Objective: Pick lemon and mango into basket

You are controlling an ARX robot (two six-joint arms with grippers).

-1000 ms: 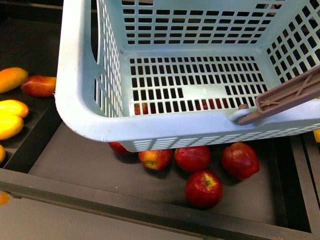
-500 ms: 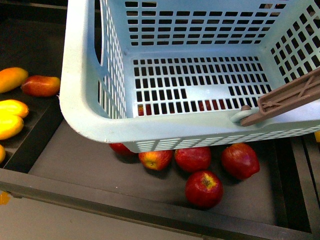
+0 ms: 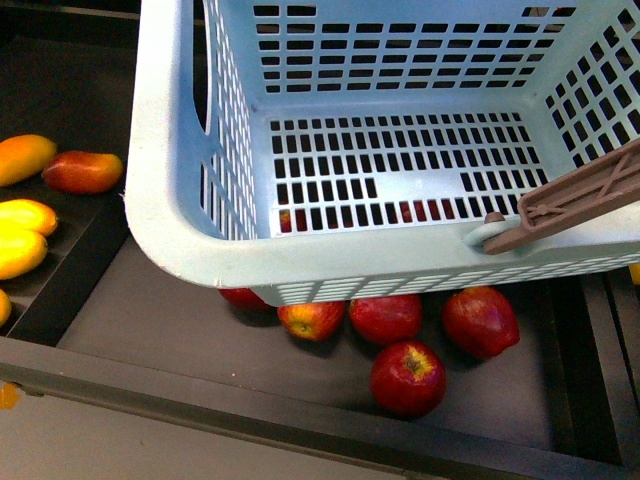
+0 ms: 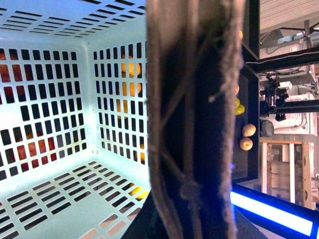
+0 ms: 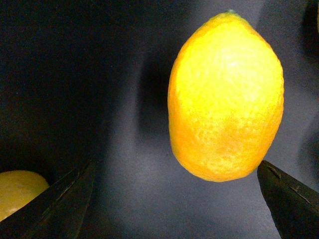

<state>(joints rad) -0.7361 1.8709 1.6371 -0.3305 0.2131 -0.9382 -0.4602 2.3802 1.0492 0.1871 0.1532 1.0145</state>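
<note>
The light aqua basket (image 3: pixel 180 220) hangs over the fruit bin and fills the upper front view, its brown handle (image 3: pixel 580 200) lying across the right rim. It holds no fruit. In the left wrist view the handle (image 4: pixel 194 119) runs close across the middle, and my left gripper (image 4: pixel 185 219) is shut on it, its fingers hidden. The lemon (image 5: pixel 227 97) lies on a dark floor just ahead of my open right gripper (image 5: pixel 177 209), nearer one finger (image 5: pixel 291 201). Orange-yellow mangoes (image 3: pixel 22 157) lie in the left compartment, beside the basket.
Several red apples (image 3: pixel 408 377) lie in the middle compartment, partly under the basket. A dark divider (image 3: pixel 70 280) separates them from the mangoes. The bin's front rim (image 3: pixel 250 420) runs along the bottom. Another yellow fruit (image 5: pixel 17 191) sits by my right gripper's other finger.
The basket has drifted a little to the right in the front view, uncovering more of the left compartment. The fruit below has not moved.
</note>
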